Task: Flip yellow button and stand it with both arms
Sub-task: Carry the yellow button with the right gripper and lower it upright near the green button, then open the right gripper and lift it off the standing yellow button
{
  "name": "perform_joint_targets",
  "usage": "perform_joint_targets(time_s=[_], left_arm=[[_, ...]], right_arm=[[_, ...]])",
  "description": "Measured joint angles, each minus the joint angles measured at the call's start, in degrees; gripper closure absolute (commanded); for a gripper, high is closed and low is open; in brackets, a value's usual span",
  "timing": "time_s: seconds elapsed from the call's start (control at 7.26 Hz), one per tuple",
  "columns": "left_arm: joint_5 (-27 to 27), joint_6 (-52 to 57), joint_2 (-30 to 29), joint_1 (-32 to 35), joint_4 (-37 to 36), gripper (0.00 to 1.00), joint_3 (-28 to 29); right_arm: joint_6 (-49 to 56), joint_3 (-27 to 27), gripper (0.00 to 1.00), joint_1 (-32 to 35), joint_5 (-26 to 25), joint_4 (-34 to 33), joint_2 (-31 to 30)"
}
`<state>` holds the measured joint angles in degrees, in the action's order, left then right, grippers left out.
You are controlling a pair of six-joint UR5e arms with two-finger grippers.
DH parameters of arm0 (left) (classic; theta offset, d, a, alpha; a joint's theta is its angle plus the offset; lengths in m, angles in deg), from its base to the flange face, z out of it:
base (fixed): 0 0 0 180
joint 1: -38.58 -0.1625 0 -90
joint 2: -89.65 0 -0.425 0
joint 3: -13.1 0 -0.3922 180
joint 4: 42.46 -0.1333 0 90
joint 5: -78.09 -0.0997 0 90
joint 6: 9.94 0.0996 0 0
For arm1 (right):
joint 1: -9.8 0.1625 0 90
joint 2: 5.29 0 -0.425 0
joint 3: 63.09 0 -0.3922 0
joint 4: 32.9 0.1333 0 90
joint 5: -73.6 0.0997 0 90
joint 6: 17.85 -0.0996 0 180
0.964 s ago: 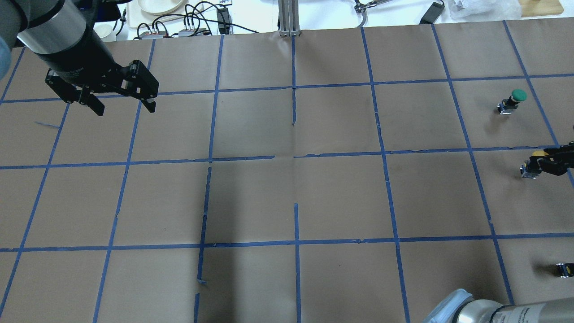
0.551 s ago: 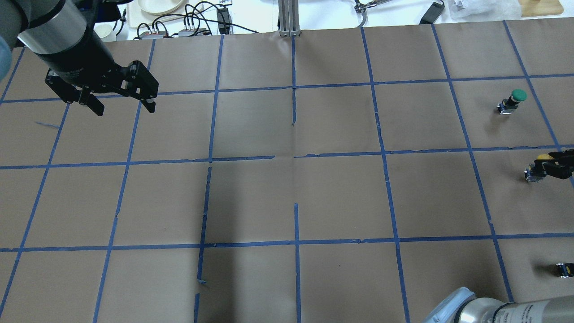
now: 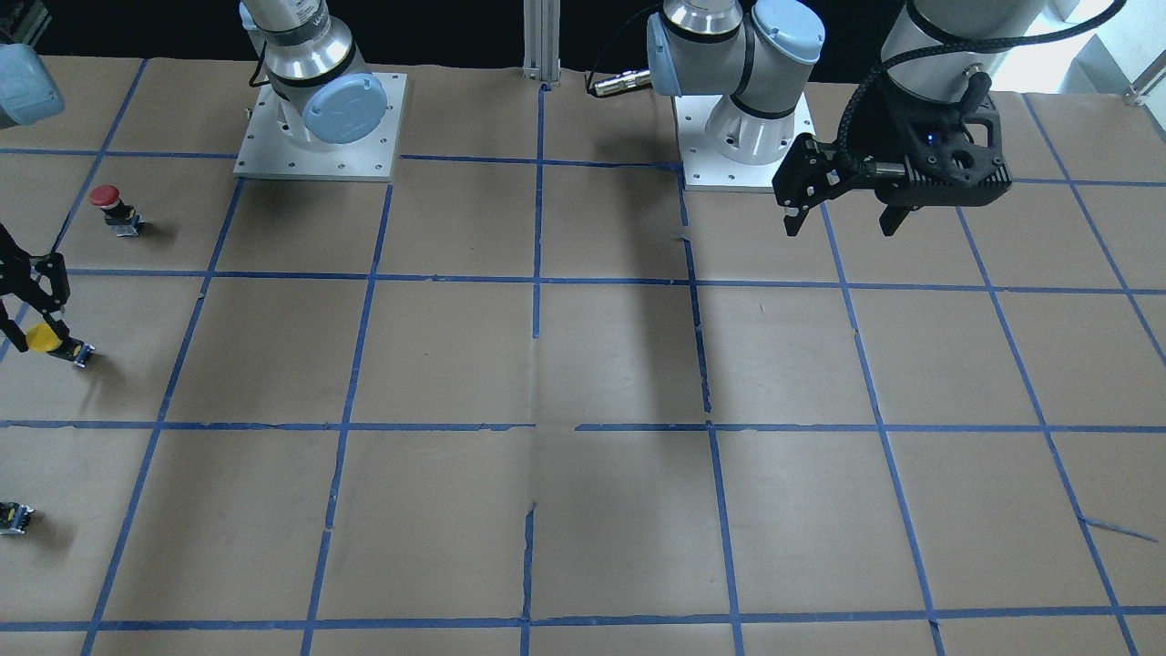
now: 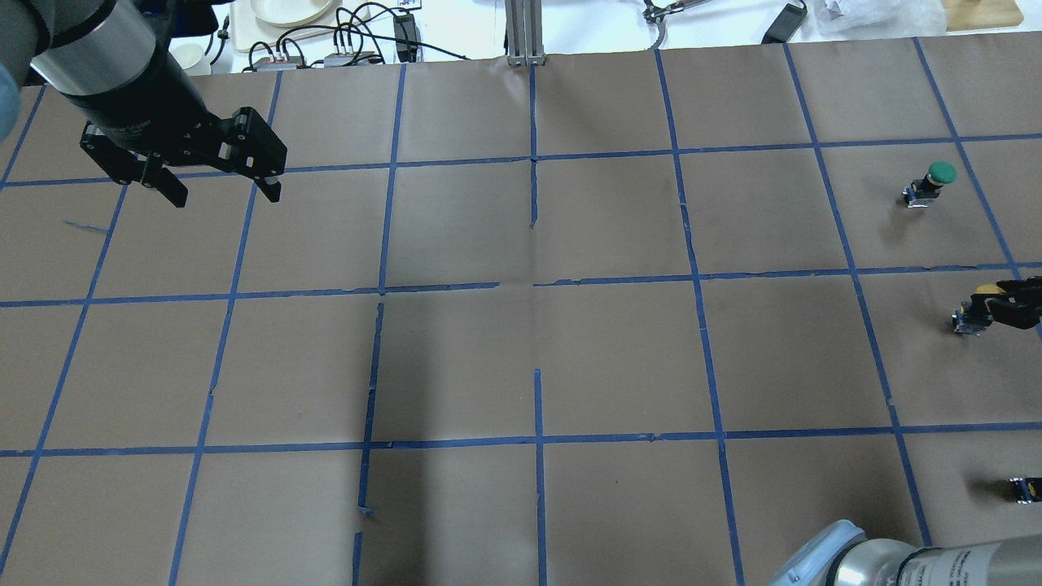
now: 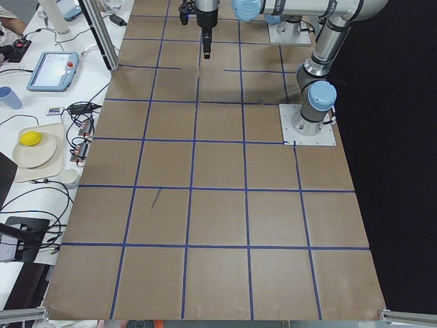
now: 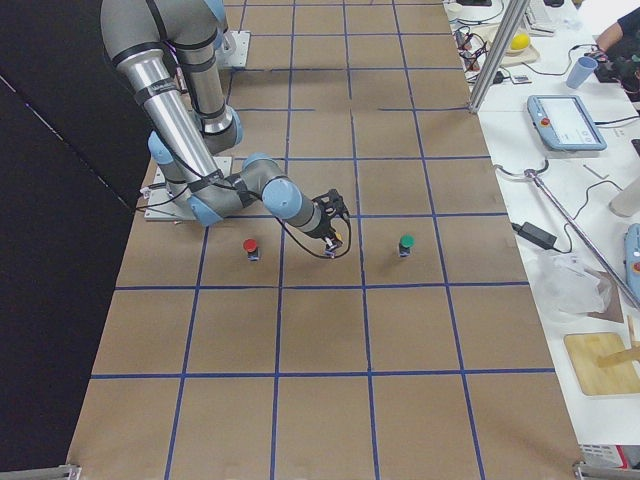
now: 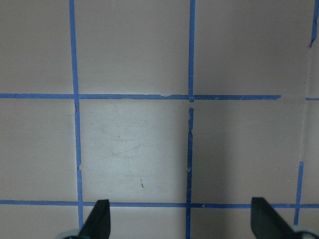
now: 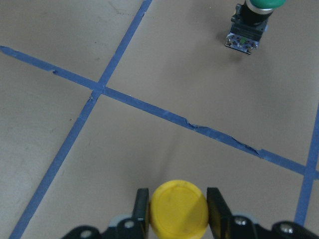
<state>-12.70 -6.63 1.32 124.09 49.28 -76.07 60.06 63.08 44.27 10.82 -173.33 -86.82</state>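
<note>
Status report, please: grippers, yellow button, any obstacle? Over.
Left gripper open, above table. Right gripper shut on yellow button, by its cap. Green button stands apart; nothing blocking.

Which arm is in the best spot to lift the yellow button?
Right. The right gripper has its fingers on both sides of the yellow button cap, seemingly touching it. The left gripper hangs open far off, over bare table.

right end effector (image 4: 996, 304): cropped by edge | yellow button (image 8: 179, 209) body: hidden

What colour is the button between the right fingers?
Yellow; the button shows best in the right wrist view.
</note>
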Motion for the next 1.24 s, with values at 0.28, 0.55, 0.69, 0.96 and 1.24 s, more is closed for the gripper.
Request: perform_joint_targets(time_s=[0.28, 0.55, 0.69, 0.96, 1.24], left_arm=[[0.0, 0.0, 0.1, 0.0, -0.2, 0.0, -0.1], [0.0, 0.0, 0.1, 0.0, -0.6, 0.0, -0.2], [0.0, 0.0, 0.1, 0.0, -0.8, 0.0, -0.2], [0.0, 0.0, 0.1, 0.0, -0.9, 0.0, -0.1], [0.0, 0.0, 0.1, 0.0, -0.9, 0.0, -0.1]], right_arm=[[0.0, 0.1, 0.29, 0.0, 0.1, 0.0, 0.5], [-0.1, 0.1, 0.05, 0.0, 0.1, -0.2, 1.5], [-0.3, 0.1, 0.01, 0.0, 0.1, -0.2, 1.6], [-0.9, -0.1, 0.01, 0.0, -0.1, -0.2, 1.1], [-6.5, -1.1, 0.01, 0.4, -1.5, 0.3, -2.0]])
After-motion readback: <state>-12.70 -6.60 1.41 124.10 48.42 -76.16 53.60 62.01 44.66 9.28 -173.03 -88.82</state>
